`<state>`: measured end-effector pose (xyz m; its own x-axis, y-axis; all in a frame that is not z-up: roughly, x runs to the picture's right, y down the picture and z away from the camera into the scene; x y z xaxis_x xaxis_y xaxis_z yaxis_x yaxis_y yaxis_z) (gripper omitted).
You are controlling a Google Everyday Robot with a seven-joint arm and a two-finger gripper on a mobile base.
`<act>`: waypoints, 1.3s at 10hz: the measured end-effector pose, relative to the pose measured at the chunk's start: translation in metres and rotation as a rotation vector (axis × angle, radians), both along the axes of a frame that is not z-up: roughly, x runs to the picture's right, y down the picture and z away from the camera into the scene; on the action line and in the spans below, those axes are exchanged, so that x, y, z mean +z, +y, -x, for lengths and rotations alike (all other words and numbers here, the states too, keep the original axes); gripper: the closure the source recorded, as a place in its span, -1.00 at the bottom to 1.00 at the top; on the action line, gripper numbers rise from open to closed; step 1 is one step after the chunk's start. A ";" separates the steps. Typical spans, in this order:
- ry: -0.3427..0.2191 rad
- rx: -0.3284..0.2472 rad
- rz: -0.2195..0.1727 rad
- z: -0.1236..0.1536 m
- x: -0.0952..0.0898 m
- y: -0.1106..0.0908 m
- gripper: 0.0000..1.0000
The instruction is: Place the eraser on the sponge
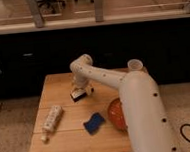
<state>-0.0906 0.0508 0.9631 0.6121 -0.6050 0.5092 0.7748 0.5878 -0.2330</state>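
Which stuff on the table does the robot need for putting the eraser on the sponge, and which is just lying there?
Needed: eraser; blue sponge; the tool, open, down at the eraser.
Just lying there: orange bowl; white power strip; pale cup.
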 end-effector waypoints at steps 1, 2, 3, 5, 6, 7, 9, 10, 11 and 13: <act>0.009 0.004 0.000 -0.001 0.002 0.002 -0.59; 0.015 0.003 -0.002 -0.002 0.003 0.004 -0.49; 0.019 -0.002 -0.008 -0.001 0.003 0.004 -0.33; 0.022 -0.001 -0.010 -0.001 0.002 0.006 0.06; 0.023 -0.001 -0.011 -0.001 0.001 0.007 0.27; 0.022 -0.001 -0.011 0.000 0.001 0.007 0.49; 0.022 -0.002 -0.011 0.000 -0.001 0.005 0.90; 0.021 -0.002 -0.010 0.000 -0.002 0.005 0.99; 0.021 -0.003 -0.010 0.000 -0.002 0.005 1.00; 0.019 -0.012 -0.009 0.006 -0.009 0.005 1.00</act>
<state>-0.0965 0.0556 0.9543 0.6146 -0.6165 0.4921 0.7770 0.5809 -0.2427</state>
